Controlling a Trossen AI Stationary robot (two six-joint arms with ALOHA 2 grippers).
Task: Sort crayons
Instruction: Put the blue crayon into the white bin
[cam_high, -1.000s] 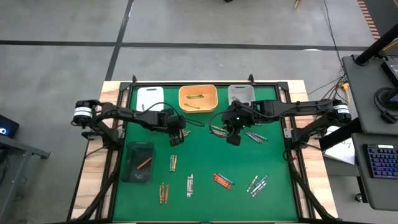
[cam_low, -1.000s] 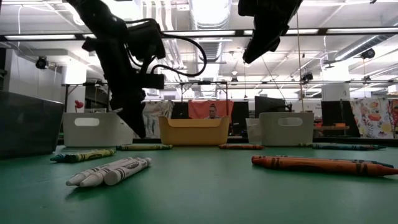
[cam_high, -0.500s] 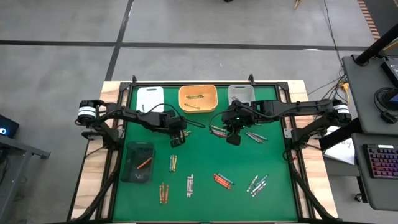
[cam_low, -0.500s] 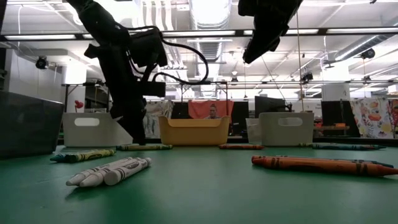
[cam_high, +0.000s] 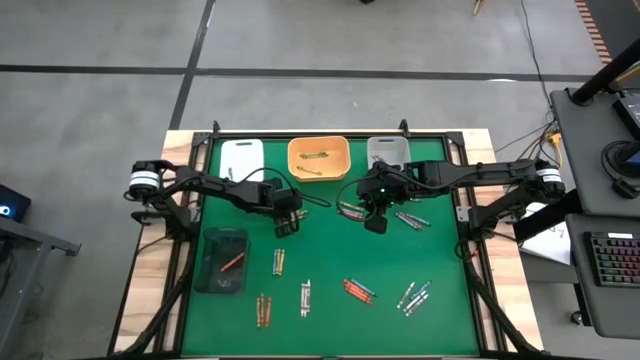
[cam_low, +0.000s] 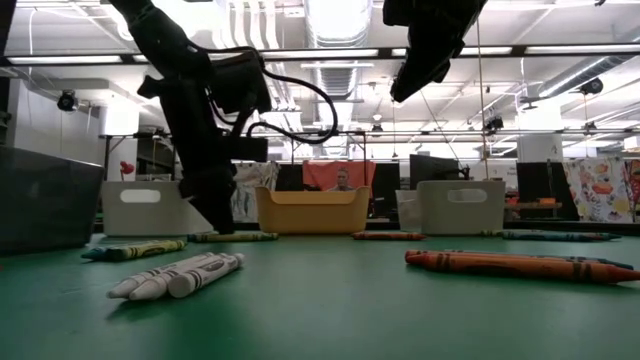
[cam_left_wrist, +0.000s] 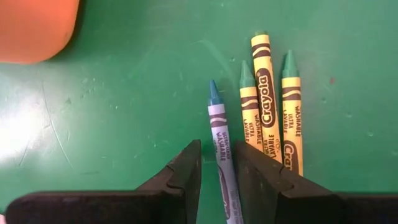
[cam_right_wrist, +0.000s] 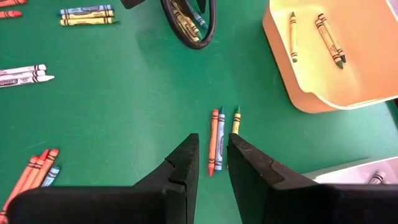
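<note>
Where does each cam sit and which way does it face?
High view: overhead, straight down on the green table; both arms show.
Low view: table height, looking level across to the orange tray; arms drop in from above.
Left wrist view: looks past the left gripper, which straddles a blue crayon beside three yellow crayons.
Right wrist view: looks past the right gripper, above a red-orange crayon.
Shared: high, low and right wrist views all show the orange tray.

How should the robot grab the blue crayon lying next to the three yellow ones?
Grip the blue crayon mid-barrel, coming straight down from above: it lies flat on the mat, and the left end effector already straddles it. One finger should slip into the narrow gap beside the yellow crayons, so close gently.
</note>
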